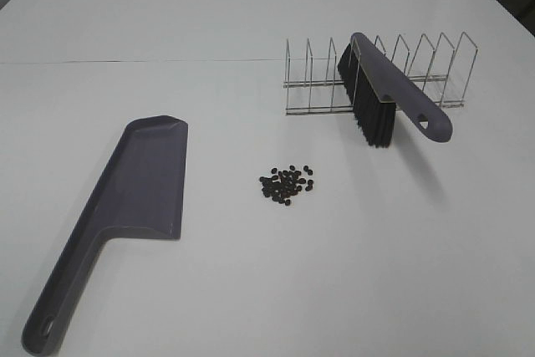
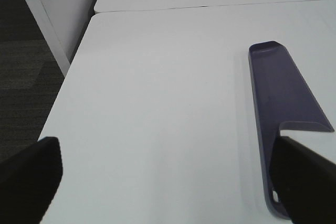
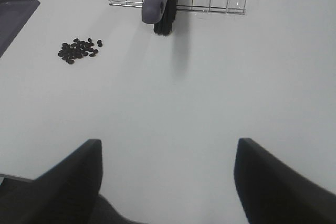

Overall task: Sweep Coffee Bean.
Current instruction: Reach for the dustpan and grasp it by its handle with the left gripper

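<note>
Coffee bean (image 1: 287,184): you have a loose cluster of small dark beans lying on the white worktop (image 1: 251,290), roughly mid-scene. It sits to the right of the dustpan (image 1: 142,181) and on the near side of the wire rack (image 1: 435,60), touching neither.

Dustpan: grey-purple, lying flat on the left of the worktop. Its handle runs to the near left and ends in a hanging hole. Its long right edge faces the beans.

Brush (image 1: 384,94): same grey-purple, lodged tilted between the wires of the rack at far right. The black bristles point down toward the worktop. The handle slopes out toward the near right, clear of the surface.

Left claw (image 2: 168,182): spread wide, with only bare worktop between its two dark fingers. In your left wrist view the dustpan handle runs just beside one finger; you cannot tell whether they touch.

Right claw (image 3: 168,177): fingers apart, gripping nothing, over bare worktop on the near side of the beans, rack and brush.

Neither claw shows in the high view.
</note>
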`<action>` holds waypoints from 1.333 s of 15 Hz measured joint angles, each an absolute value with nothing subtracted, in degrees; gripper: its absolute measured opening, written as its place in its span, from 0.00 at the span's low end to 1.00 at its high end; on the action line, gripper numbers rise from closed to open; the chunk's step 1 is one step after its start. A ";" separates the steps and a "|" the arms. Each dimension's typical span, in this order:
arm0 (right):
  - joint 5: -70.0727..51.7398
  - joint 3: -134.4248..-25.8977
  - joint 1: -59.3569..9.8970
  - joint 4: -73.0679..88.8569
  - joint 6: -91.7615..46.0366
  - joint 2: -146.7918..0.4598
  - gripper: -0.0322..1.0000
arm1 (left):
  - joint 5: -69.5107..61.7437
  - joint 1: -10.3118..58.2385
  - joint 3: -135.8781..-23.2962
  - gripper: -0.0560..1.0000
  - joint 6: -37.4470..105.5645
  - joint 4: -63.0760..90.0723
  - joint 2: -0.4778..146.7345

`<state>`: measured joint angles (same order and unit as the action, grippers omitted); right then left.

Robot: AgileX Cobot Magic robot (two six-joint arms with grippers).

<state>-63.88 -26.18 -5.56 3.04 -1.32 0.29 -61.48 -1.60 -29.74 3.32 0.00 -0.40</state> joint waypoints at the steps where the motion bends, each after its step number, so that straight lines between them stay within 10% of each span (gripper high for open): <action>1: -63.88 -26.18 -5.56 3.04 -1.32 0.29 0.63 | -61.48 -1.60 -29.74 0.99 3.32 0.00 -0.40; 8: -63.88 -26.18 -5.56 3.04 -1.32 0.29 0.63 | -61.48 -1.60 -29.74 0.99 3.32 0.00 -0.40; 12: -63.88 -26.18 -5.56 2.98 -1.32 0.29 0.96 | -61.48 -1.60 -29.74 0.99 3.32 0.00 -0.40; 20: -63.88 -26.18 -5.56 2.75 -1.09 0.29 0.98 | -61.48 -1.60 -29.74 0.99 3.32 0.00 -0.40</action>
